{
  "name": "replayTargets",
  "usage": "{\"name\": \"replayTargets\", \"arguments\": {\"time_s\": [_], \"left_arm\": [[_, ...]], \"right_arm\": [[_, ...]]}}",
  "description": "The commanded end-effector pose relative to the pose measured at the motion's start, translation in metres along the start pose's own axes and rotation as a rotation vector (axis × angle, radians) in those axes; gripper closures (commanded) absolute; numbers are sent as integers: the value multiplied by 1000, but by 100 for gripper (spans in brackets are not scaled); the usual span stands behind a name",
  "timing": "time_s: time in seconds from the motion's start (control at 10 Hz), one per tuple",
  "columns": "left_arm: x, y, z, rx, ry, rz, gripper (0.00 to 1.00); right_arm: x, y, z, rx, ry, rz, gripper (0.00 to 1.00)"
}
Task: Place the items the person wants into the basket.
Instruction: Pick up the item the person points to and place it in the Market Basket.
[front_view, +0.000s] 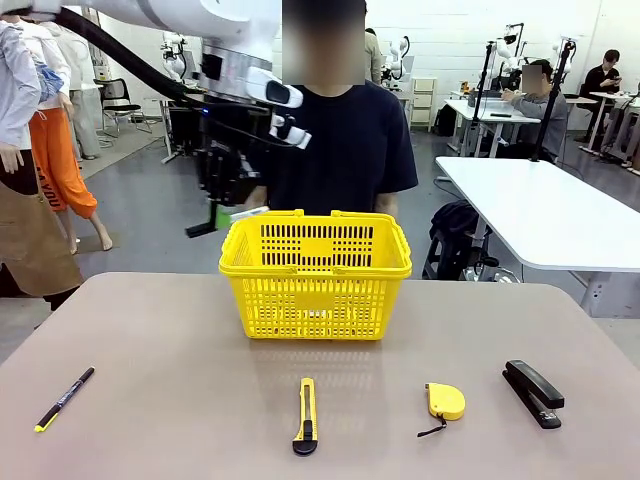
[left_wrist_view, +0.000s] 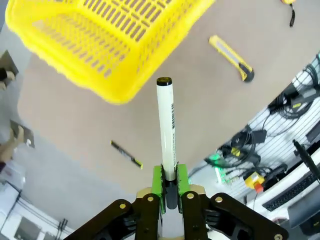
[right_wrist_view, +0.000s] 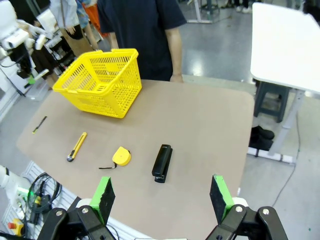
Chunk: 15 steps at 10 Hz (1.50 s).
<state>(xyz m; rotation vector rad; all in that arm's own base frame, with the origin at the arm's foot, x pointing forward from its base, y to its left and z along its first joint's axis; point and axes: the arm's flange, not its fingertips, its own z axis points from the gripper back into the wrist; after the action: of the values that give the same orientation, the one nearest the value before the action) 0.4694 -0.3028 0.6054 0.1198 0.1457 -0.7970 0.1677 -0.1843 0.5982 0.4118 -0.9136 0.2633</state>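
A grey-brown table is shared with a person in a dark short-sleeved T-shirt, who stands at twelve o'clock of the bright yellow slotted plastic basket. The robot's left hand hangs high at ten o'clock of that basket, its green pads pinching a short marker with a white barrel and black tip. The marker's long axis runs straight out along the fingers. In the wrist view the basket lies at ten o'clock of the marker's tip, so the drop looks to need a shift that way.

The right hand is spread and empty above the table's near edge. The black stapler lies at its twelve o'clock and the small yellow tape measure with a black strap at eleven, both nearer this arm. A yellow-and-black utility knife lies at six o'clock of the basket, and a thin black pen at eight.
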Motion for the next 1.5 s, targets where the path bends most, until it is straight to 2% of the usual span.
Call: {"name": "replayTargets", "arguments": {"time_s": [0.0, 0.1, 0.3, 0.7, 0.8, 1.4], "left_arm": [[28, 2, -16, 19, -104, 33, 87], [35, -3, -21, 42, -219, 81, 87], [48, -10, -27, 10, -252, 103, 87], [43, -13, -25, 9, -266, 133, 87], [58, -6, -21, 10, -253, 95, 87], [58, -6, -21, 10, -253, 95, 87]], "right_arm": [[-1, -1, -2, 2, -1, 0, 0], [-1, -1, -2, 2, -1, 0, 0], [-1, -1, -2, 2, -1, 0, 0], [-1, -1, -2, 2, -1, 0, 0], [-1, -1, -2, 2, -1, 0, 0], [-1, -1, -2, 2, -1, 0, 0]]}}
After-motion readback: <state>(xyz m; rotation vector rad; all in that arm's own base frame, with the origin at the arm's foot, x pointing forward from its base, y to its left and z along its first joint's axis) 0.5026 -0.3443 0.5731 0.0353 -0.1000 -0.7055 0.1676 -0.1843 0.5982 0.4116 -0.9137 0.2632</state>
